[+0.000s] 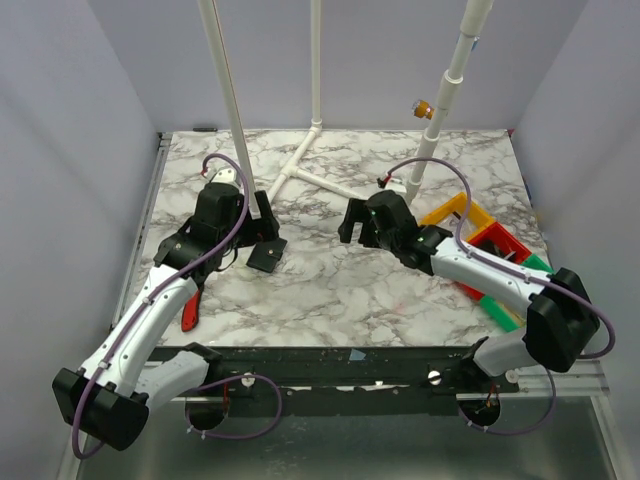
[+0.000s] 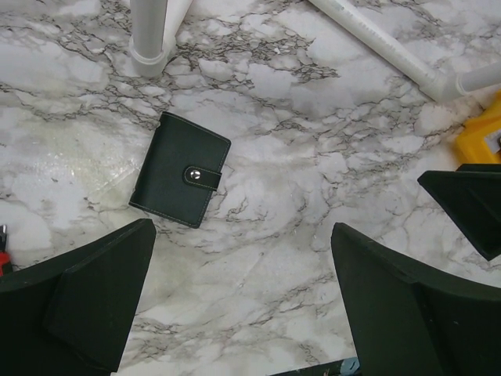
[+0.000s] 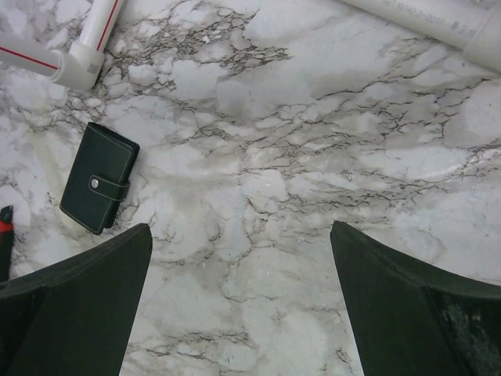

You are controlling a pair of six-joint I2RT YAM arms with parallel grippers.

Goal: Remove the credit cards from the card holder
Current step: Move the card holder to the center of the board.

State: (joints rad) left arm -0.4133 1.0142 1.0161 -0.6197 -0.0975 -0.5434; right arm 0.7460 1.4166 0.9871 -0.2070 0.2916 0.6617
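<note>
**Item under task.** One flat, black, rectangular folding card holder [image 1: 266, 255] with a leather-like surface lies flat on the white, grey-veined marble-pattern counter [image 1: 330, 290]. It is closed. A short strap wraps from one long edge onto the face and ends in a small round metal snap stud, which is fastened. A line of pale stitching runs just inside the edges. The inside cannot be seen.

**Position.** In the top view the card holder sits left of centre, just below the base of the left upright of the white plastic pipe frame [image 1: 300, 165]. In the left wrist view it is in the upper left of the frame [image 2: 180, 170], turned slightly off square. In the right wrist view it is at the left edge of the frame [image 3: 99, 178], below a pipe elbow.

**Left fingers** [image 1: 250, 232]. Spread wide and holding nothing. In the wrist view they fill the lower left and lower right corners with bare counter between them; the card holder lies above the left one and apart from it.

**Right fingers** [image 1: 355, 225]. Likewise spread wide and holding nothing, over bare counter at centre frame in the top view, well apart from the card holder.

**Other items.** Yellow, red and green plastic bins [image 1: 505, 240] stand at the right of the counter, partly behind the right arm. A red-handled tool [image 1: 190, 310] lies at lower left, beside the left arm; its type cannot be determined.
</note>
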